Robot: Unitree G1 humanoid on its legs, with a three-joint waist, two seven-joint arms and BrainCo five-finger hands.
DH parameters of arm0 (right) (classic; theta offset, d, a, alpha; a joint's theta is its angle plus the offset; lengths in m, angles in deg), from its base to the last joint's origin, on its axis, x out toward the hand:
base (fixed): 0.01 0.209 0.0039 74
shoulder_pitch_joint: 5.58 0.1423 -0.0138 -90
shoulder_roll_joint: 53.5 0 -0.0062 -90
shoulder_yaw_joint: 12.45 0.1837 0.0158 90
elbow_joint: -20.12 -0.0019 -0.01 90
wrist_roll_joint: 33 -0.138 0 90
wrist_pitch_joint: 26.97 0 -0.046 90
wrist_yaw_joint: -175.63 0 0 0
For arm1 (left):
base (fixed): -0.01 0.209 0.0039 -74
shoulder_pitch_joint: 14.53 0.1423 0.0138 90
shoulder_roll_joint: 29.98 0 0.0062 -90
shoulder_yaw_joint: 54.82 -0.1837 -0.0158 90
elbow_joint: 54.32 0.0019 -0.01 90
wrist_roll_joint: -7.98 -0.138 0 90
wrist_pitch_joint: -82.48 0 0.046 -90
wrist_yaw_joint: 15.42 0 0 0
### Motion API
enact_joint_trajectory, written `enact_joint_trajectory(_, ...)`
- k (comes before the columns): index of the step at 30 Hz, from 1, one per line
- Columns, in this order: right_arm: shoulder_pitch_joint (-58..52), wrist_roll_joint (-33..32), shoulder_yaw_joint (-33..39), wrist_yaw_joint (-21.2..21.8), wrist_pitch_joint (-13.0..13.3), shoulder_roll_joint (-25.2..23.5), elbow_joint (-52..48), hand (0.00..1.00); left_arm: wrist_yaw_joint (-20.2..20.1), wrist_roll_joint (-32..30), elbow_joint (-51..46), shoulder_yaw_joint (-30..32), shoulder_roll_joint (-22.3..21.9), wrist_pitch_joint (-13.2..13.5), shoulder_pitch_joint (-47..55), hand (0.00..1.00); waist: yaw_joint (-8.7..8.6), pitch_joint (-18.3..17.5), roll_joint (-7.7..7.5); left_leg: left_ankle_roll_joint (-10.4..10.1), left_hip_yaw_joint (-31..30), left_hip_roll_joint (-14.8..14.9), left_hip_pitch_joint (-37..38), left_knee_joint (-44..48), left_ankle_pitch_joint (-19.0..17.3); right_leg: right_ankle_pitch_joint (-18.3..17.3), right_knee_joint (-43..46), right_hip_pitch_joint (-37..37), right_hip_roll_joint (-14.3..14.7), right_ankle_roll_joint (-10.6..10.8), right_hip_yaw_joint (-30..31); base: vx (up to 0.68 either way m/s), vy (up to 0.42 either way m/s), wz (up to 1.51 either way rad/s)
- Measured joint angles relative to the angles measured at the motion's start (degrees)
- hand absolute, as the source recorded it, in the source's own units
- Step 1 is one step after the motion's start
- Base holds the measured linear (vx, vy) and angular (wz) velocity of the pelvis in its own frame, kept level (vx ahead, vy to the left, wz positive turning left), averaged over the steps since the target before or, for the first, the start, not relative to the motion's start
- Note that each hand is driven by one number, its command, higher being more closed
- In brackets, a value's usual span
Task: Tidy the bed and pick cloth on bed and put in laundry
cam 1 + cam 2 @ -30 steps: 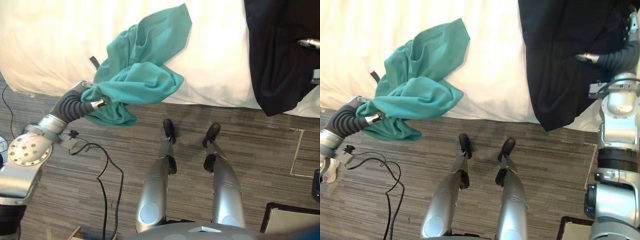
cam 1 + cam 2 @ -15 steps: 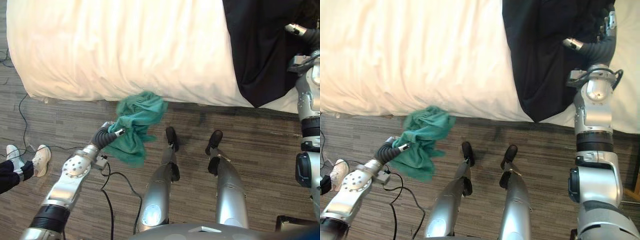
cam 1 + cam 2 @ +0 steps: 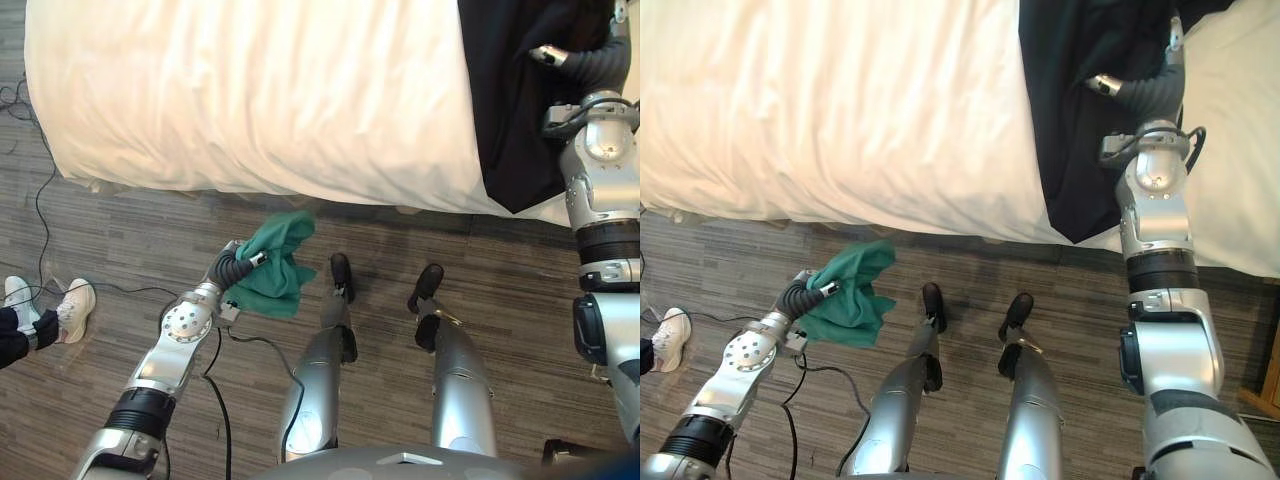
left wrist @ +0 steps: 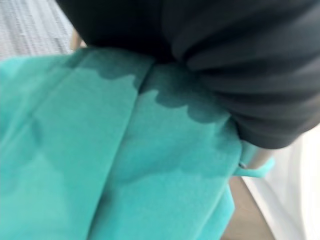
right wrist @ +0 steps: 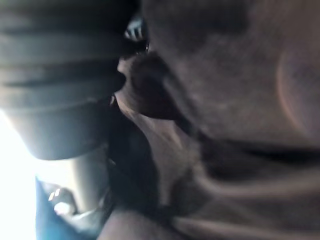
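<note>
Teal cloth (image 3: pixel 278 272) hangs in a tight bunch over the floor (image 3: pixel 110 225), just off the bed's (image 3: pixel 250 100) near edge and close to the robot's own side. The left hand (image 3: pixel 245 264) is clenched on it: a silver digit shows pinched over the fabric, and in the left wrist view the teal folds press right up against the dark cover. Gathering it into 1 wad likely keeps the loose ends from dragging or catching underfoot on the way to the laundry.

Black cloth (image 3: pixel 510 110) lies across the far right of the bed, draped over its edge. The right hand (image 3: pixel 1168 70) reaches well out onto it, arm stretched up across the mattress. Whether that hand grips it I cannot tell; the right wrist view gives only dark folds.

With 2 cloths and 1 hand on each, the posture reads as collecting both before turning away, rather than making 2 trips. A person's shoes (image 3: pixel 50 305) stand on the floor to the left, well apart from the teal cloth.
</note>
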Motion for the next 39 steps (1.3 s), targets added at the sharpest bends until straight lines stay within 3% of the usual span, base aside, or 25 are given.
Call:
enact_joint_trajectory(7,3.06,17.75,-5.67,-1.94,-0.24,0.13,5.84,1.0,2.74,-3.74,5.91,0.03,-1.46,0.07,-7.02,1.0,-1.0,-0.72,-0.12,-0.29,-1.24,0.93,-0.3,0.02,0.86,-1.14,1.44,-0.11,0.23,-0.94,-1.72,0.01,-0.049,0.06)
enact_joint_trajectory(10,3.25,25.77,-9.09,-3.08,-1.06,-1.43,9.92,1.0,3.93,-5.85,9.92,0.08,-4.53,0.11,-9.46,1.0,-1.16,-2.93,-0.71,-0.4,-1.73,1.39,-0.12,0.23,1.02,-1.44,1.57,0.14,0.75,-1.07,-1.89,0.03,-0.062,0.01)
enact_joint_trajectory(13,3.08,41.85,-13.9,-3.94,-4.63,-4.82,14.18,1.0,5.48,-11.12,16.91,0.25,-9.02,-0.31,-13.63,1.0,-1.5,-3.7,-1.71,-0.8,-2.5,2.04,3.05,0.23,0.93,-2.77,2.0,3.49,1.38,-1.3,-2.3,0.02,-0.09,0.1)
enact_joint_trajectory(16,0.68,49.87,-16.09,-3.95,-7.62,-7.26,15.44,1.0,6.66,-13.55,19.54,0.7,-12.68,-0.93,-14.24,1.0,-1.38,-4.06,-2.32,-1.45,-2.55,2.52,6.05,0.24,0.4,-3.7,1.93,6.68,1.75,-1.2,-2.7,0.01,-0.074,0.07)
enact_joint_trajectory(18,-3.82,53.83,-16.31,-4.72,-9.31,-10.71,15.35,1.0,8.19,-15.31,21.76,1.15,-15.85,-1.42,-13.79,1.0,-1.43,-4.98,-3.71,-2.08,-2.71,2.86,8.44,0.26,-0.11,-4.77,1.88,9.1,1.97,-1.53,-3.13,0.03,-0.071,0.05)
enact_joint_trajectory(24,-14.0,52.97,-11.05,-5.47,-9.83,-16.66,15.46,1.0,9.03,-19.06,27.98,0.88,-21.12,-2.61,-12.89,1.0,-1.8,-6.55,-5.84,-2.03,-3.98,2.78,14.05,1.32,-1.63,-6.46,0.5,16.33,2.66,-0.52,-3.84,0.06,-0.055,0.09)
enact_joint_trajectory(33,-27.68,34.1,-0.01,-4.98,-4.19,-26.23,12.36,1.0,11.1,-21.38,32.54,1.97,-18.36,-3.53,-7.79,1.0,-3.85,-10.58,-8.92,-0.8,-1.99,2.55,19.73,1.85,-5.25,-4.69,-4.51,22.45,5.05,0.98,0.24,0.08,0.003,-0.14)
enact_joint_trajectory(39,-39.15,28.26,3.12,-2.14,-4.02,-32.05,14.31,1.0,12.81,-21.29,32.67,4.88,-20.3,-3.77,-1.22,1.0,-5.33,-12.69,-9.73,-0.23,2.55,1.8,26.79,1.91,-8.87,-2.89,-9.36,28.56,6.16,2.75,6.42,0.08,0.069,-0.42)
